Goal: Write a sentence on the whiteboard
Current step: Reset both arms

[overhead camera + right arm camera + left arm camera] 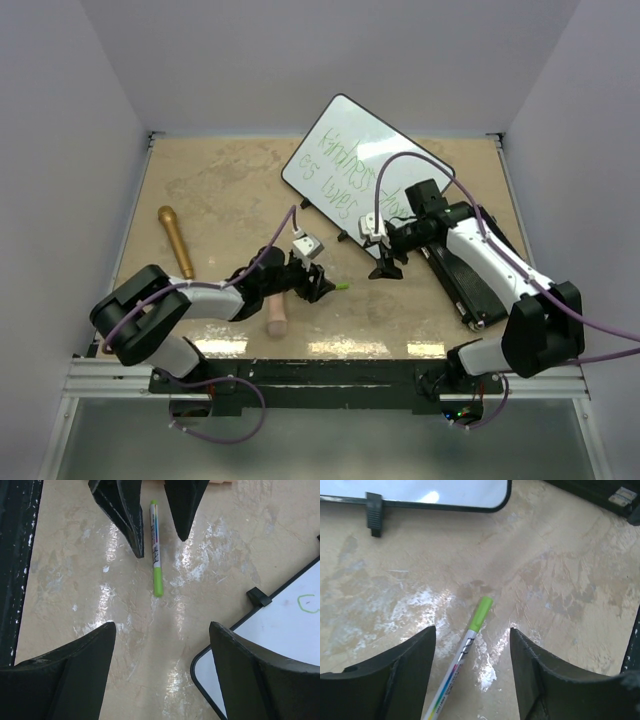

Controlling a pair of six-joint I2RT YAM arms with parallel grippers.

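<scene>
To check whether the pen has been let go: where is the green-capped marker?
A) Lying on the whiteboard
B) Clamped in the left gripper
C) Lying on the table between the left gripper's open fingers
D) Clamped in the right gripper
C: the marker lies flat on the table, with the left gripper open on either side of it and a gap at each finger.

Mottled beige table [230,190] with five things lying on it

The whiteboard [335,140] stands on its small black feet at the far right, turned at an angle. A black flat case [455,285] lies near it on the right. A green-tipped marker [156,547] lies flat on bare surface near the board's near edge. A gold microphone-shaped object [176,240] lies at the left, and a pale pinkish cylinder [276,315] lies toward the front
</scene>
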